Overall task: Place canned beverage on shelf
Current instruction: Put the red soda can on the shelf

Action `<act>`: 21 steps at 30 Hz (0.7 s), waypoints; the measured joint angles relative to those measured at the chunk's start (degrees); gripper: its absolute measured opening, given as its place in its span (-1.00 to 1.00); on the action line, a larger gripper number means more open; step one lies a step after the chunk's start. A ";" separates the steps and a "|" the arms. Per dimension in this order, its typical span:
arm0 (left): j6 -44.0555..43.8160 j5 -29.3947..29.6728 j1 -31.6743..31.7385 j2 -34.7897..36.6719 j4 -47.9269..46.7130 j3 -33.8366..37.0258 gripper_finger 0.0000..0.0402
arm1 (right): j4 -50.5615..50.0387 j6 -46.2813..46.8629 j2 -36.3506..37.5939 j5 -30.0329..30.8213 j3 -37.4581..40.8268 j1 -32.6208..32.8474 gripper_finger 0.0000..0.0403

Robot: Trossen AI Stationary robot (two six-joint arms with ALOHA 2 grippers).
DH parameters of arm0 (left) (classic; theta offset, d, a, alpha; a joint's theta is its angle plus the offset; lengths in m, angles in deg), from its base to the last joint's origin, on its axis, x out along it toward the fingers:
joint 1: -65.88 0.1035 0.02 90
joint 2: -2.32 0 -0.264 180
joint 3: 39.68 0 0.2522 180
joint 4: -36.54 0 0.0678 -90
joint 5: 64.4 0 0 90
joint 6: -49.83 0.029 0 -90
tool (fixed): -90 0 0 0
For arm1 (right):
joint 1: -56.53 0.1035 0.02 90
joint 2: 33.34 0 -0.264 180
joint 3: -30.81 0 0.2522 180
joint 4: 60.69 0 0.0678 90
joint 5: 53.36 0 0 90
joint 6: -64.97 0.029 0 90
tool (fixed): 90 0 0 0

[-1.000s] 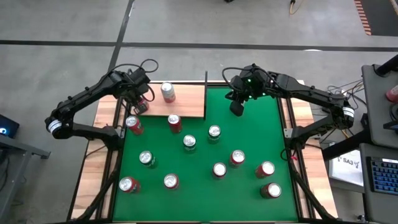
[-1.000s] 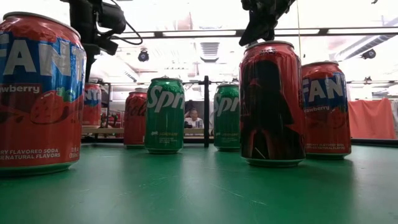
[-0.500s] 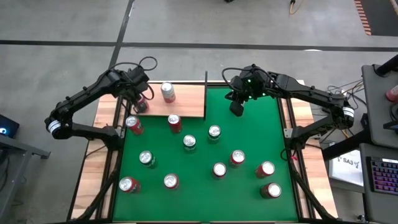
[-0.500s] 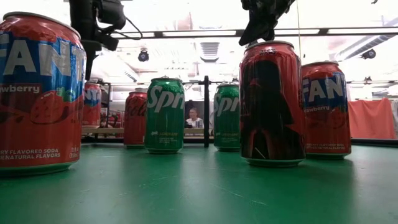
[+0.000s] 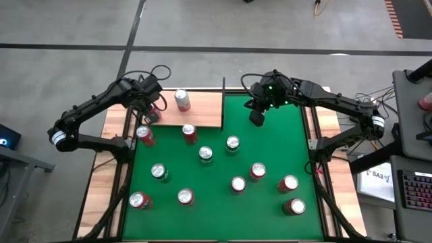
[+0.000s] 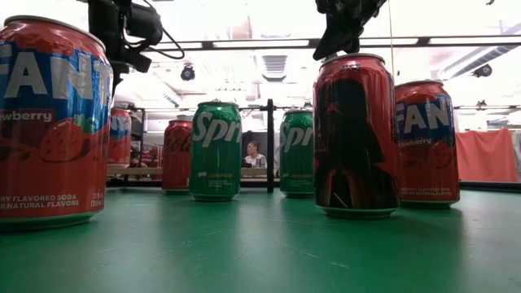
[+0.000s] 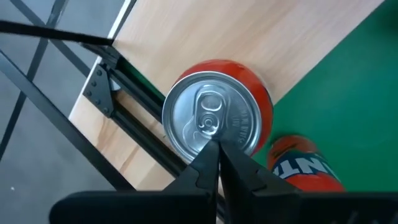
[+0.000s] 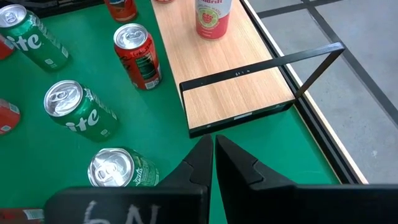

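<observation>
Green felt [image 5: 270, 145]: covers the table; about ten cans stand scattered on it.
Front cans: a red Fanta can [image 6: 50, 122] stands nearest in the low view, a dark red can [image 6: 352, 134] further right.
Middle cans: two green Sprite cans [image 6: 215, 150] stand upright behind them.
Shelf [image 5: 202, 108]: pale wood panel at the table's far left corner, with black rods.
Cans on shelf: a pale can [image 5: 181, 100] stands near the middle; a red can [image 7: 217, 118] stands at the left edge.
Left gripper [image 7: 218, 155]: above the red can's top, fingers pressed together, holding nothing.
Right gripper [image 8: 213, 155]: above the far felt right of the shelf, fingers together, empty.
</observation>
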 joint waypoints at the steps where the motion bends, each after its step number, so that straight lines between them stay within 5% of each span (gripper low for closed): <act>1: -0.42 0.00 0.00 0.02 -0.03 0.01 -1.00 | -0.04 0.00 0.00 0.00 0.02 0.00 -0.95; 21: -2.42 -1.60 0.04 1.03 2.42 -1.41 -1.00 | 0.07 0.00 0.00 0.00 0.02 0.00 -0.95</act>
